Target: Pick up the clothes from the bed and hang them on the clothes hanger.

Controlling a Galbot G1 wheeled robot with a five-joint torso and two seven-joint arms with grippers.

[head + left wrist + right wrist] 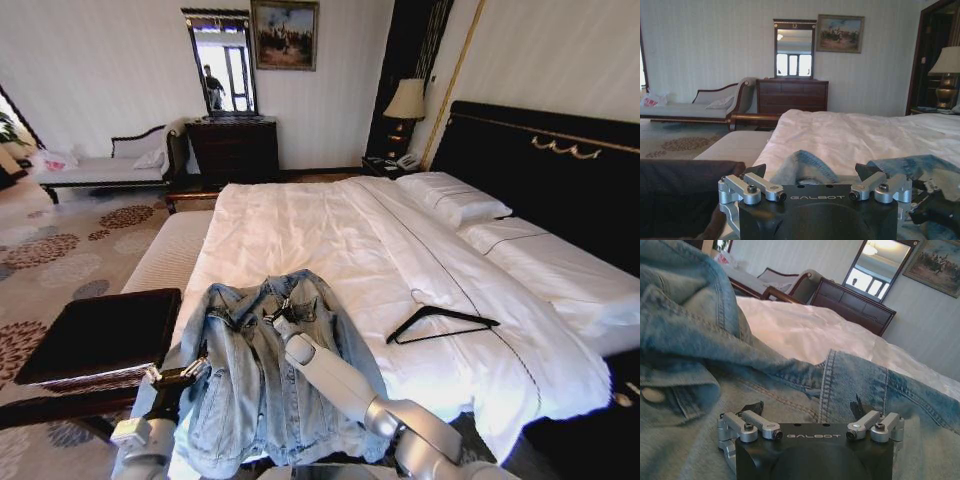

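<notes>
We found the jacket lying spread on the near side of the bed, collar toward the far side, its lower part hanging over the near edge. The hanger lay flat on the duvet to the right of the jacket, apart from it, hook pointing toward the far side of the bed.

The right gripper was down on the jacket's upper front, just below the collar. In the right wrist view its jaws stood wide, the 2 fingertips resting against the denim with folds of cloth rising ahead of them; we could not confirm that any fabric lay between them.

The left gripper sat at the jacket's left side, near the shoulder and sleeve. The left wrist view showed its jaws also wide, with a fold of the shoulder just ahead of them and nothing held.

A dark tray table stood beside the bed at the robot's left. A chaise, a dresser with a mirror, and a lamp were against the far wall.
</notes>
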